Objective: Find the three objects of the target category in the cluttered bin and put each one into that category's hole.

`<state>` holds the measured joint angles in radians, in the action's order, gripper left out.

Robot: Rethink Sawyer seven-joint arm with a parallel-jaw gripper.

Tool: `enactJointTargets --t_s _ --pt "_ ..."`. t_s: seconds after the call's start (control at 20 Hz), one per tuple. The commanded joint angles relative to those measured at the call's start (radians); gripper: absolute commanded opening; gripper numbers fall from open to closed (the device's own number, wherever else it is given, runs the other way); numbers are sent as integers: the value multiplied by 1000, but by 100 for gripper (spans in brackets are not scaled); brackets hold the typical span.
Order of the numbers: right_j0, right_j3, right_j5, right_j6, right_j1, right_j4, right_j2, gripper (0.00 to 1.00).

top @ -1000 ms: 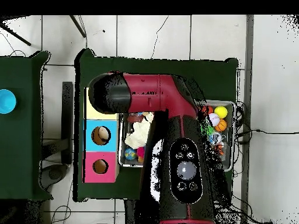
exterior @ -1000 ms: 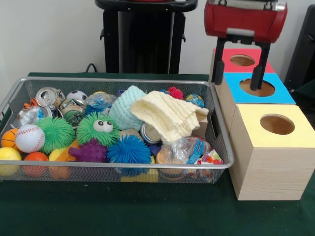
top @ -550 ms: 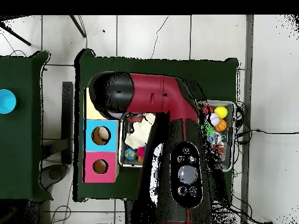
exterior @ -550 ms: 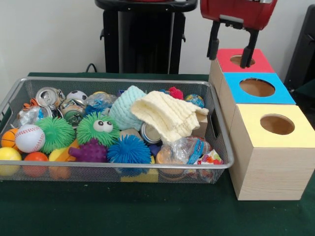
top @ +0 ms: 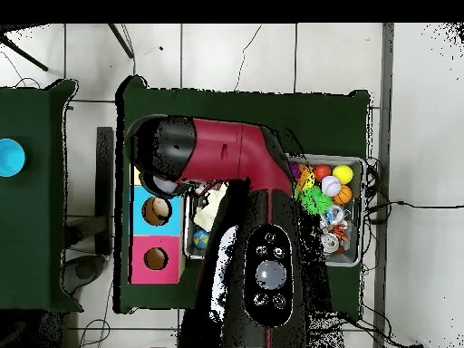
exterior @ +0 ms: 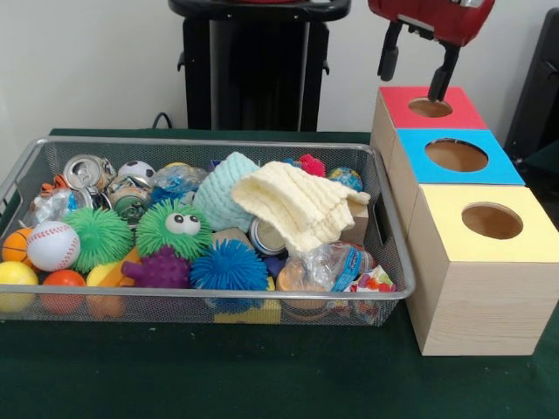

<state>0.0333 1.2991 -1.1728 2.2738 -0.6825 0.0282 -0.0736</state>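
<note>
Red box (exterior: 417, 109): rearmost of three, hole on top, jaws (exterior: 413, 72) high above the yellow one.
Jaws: spread, holding nothing.
Wire bin (exterior: 210, 145): on green worktop (exterior: 218, 375), crammed with balls, cans, cream cloth (exterior: 300, 204).

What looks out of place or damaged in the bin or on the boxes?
Nothing has spilled: all the clutter lies inside the wire bin. Only the crushed cans look damaged. A cream knitted cloth lies draped over other things. The three boxes stand in a straight row, and the open hand is empty.
</note>
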Motion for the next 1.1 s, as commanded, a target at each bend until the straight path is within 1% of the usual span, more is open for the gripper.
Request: enactJointTargets --t_s 0.05,0.2,0.3,0.5,0.6,0.7,0.85,0.9,1.0,1.1 --pt "-13 78 4 329 18 56 -48 100" --pt "-24 107 75 377 11 89 -71 100" --pt "-36 96 56 405 12 94 -93 100" --pt "-56 54 -38 443 18 95 -133 100" --pt "-55 53 -32 438 24 99 -136 100" --pt "-48 57 8 411 36 95 -129 100" --pt "-24 51 107 309 51 62 -103 100" --pt "-16 38 126 278 59 50 -95 100" --pt "-7 -6 116 229 85 18 -91 100" --pt "18 -39 131 179 120 9 -70 100"
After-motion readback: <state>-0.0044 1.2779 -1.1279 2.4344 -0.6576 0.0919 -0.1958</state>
